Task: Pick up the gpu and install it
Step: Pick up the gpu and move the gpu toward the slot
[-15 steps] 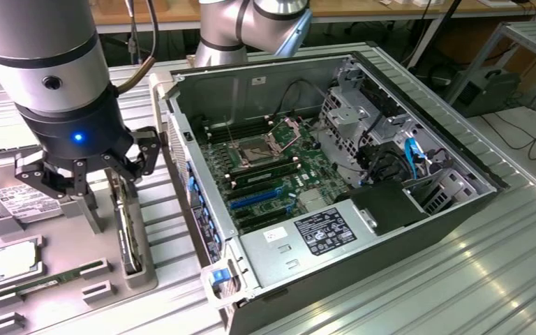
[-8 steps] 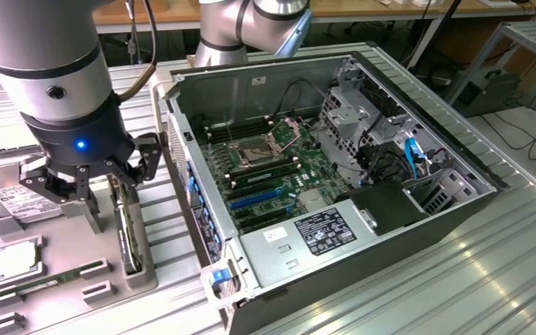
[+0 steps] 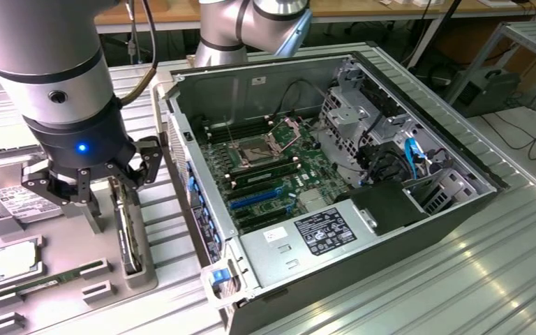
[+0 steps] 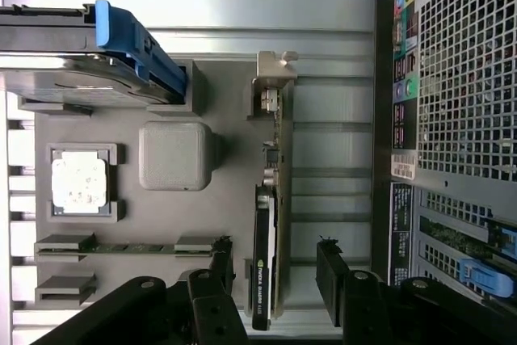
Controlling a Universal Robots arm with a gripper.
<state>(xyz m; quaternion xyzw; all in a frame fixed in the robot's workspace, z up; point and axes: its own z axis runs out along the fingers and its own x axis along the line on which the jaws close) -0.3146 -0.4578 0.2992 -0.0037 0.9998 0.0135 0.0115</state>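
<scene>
Wrist view looks down past the gripper (image 4: 275,262) onto the gpu (image 4: 271,199), which stands on its long edge in a slot of the grey parts tray (image 4: 234,119). The silver bracket is at the card's far end, away from the claw. The claw is spread wide. One dark finger sits on each side of the card's near end, and a gap shows between each finger and the board, so nothing is gripped.

On the same tray lie a hard drive (image 4: 73,54) with a blue rail, a square processor (image 4: 79,182) in its pocket, a raised grey block (image 4: 175,155) and a narrow memory stick (image 4: 129,246). Beyond the card rises the perforated back of the computer case (image 4: 468,78).

From the exterior view, the gripper (image 3: 109,209) hangs low over the tray (image 3: 68,248) at that view's left, with the gpu (image 3: 131,244) upright between its fingers. Just beside the tray, the case (image 3: 389,258) lies on its side with the panel off, showing the motherboard (image 3: 268,174) and a blue expansion slot (image 3: 254,197).
</scene>
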